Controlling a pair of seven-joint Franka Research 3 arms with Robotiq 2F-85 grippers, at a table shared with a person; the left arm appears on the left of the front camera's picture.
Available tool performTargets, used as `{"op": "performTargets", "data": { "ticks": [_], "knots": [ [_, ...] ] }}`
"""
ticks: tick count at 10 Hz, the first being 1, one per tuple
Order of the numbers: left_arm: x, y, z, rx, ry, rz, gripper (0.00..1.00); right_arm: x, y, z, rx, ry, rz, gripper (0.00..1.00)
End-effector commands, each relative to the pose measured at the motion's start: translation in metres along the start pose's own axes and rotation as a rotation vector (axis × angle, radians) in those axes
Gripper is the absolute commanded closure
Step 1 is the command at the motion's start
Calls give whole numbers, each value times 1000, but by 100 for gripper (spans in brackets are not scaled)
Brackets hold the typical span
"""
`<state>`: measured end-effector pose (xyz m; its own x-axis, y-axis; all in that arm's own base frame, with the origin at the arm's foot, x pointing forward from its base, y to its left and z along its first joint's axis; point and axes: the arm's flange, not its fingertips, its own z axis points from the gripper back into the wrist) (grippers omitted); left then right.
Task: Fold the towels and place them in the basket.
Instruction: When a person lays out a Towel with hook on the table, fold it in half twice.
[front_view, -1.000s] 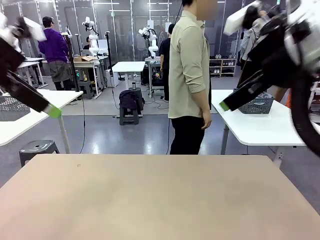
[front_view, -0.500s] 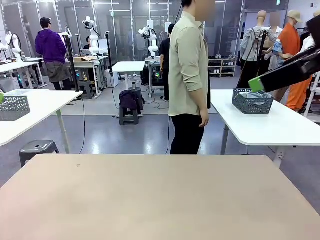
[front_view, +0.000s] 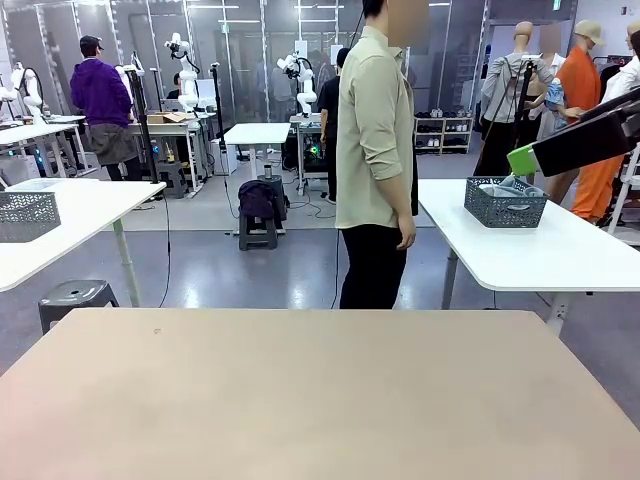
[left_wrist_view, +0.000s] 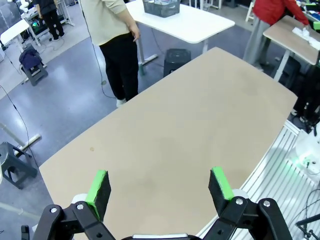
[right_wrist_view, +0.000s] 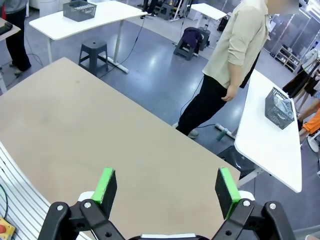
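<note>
The left gripper was seen high over the tabletop, with its jaws spread as wide as they go. Nothing was held between the green pads, and nothing was touched. At the far edge of the tabletop a person was standing sideways, with the hand hanging down. To the right of the person, on a white table well apart from the tabletop, the basket was placed. Something pale was lying in it, judged to be the towels, though it was too small for certainty. At the far right the right gripper was raised as well, fully opened, with nothing held and nothing touched.

The folding was judged as not yet begun, because no towel was laid on the tabletop. For this step to be done well, both grippers should be held high and opened until a towel is spread flat in the middle. Then two corners of one edge should be taken at equal height, so that the cloth is not twisted.
</note>
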<state>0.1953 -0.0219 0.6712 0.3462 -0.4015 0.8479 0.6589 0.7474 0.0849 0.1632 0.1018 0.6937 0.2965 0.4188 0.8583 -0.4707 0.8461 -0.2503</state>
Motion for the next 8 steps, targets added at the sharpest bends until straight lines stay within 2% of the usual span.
{"op": "performTargets", "data": {
  "ticks": [1, 3, 4, 5, 8],
  "knots": [
    [1, -2, -1, -7, 5, -7, 0, 0, 1, -2, 3, 5, 4, 0],
    [0, 0, 0, 1, 0, -1, 0, 0, 1, -1, 0, 2, 2, 0],
    [3, 9, -5, -43, 64, 71, 0, 5, -8, 6, 18, 35, -69, 0],
    [19, 22, 6, -67, 84, 129, 0, 13, -23, 21, 47, 62, -122, 0],
    [65, 42, 45, -68, 141, 149, 0, 42, -55, 63, 67, 102, -164, 0]
  ]
}}
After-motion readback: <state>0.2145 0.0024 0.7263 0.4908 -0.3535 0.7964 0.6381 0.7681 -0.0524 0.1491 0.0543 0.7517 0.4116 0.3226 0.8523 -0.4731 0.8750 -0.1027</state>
